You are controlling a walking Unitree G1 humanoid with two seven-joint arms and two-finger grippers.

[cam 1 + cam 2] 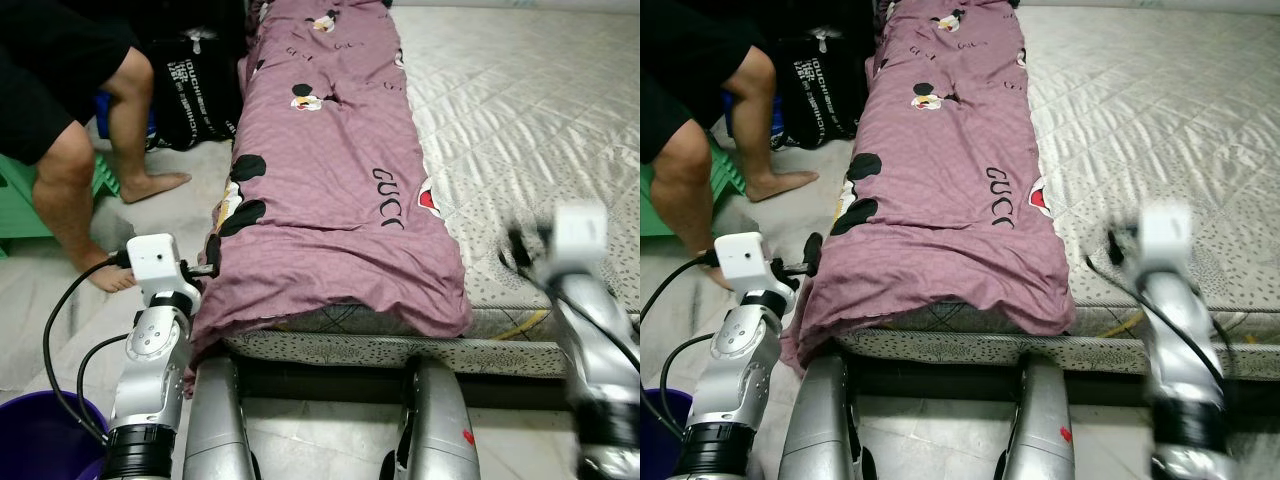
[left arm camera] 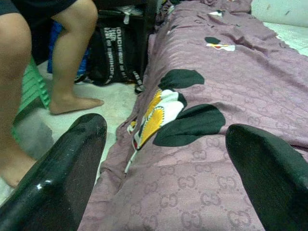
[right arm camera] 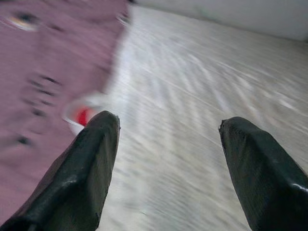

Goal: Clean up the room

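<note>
Where the robot stands at the bed's foot, a mauve cartoon-print quilt point(image 1: 340, 170) lies lengthwise along the left side of the quilted mattress point(image 1: 520, 110), its near end draped over the edge. Left gripper point(image 2: 166, 168): fingers apart, at the quilt's left corner. Right gripper point(image 3: 168, 163): fingers apart, blurred, above bare mattress beside the quilt. Person's bare legs point(image 1: 95, 170), black bag point(image 1: 195, 85), purple bucket point(image 1: 40, 440) on the floor at left.

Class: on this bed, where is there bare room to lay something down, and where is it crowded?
Free: the bare quilted mattress, right of the purple blanket, beyond the right gripper. Crowded: the bed's left side under the blanket, and the floor there, with a person's legs, black bag and left gripper.
</note>
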